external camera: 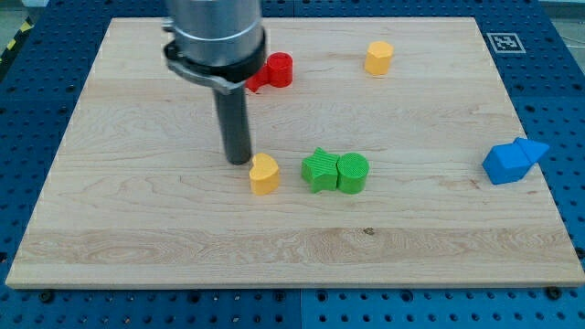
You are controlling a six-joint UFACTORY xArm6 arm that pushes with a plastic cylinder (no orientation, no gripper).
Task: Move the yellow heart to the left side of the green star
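Observation:
The yellow heart (264, 174) lies near the middle of the wooden board, a short gap to the left of the green star (320, 170). A green cylinder (353, 174) touches the star's right side. My tip (239, 160) rests on the board just to the upper left of the yellow heart, very close to it or touching it. The dark rod rises from there to the arm's grey body at the view's top.
A red block (272, 71) sits at the view's top, partly hidden behind the arm. A yellow hexagonal block (378, 58) lies at the top right. Blue blocks (514, 160) sit at the board's right edge (551, 183).

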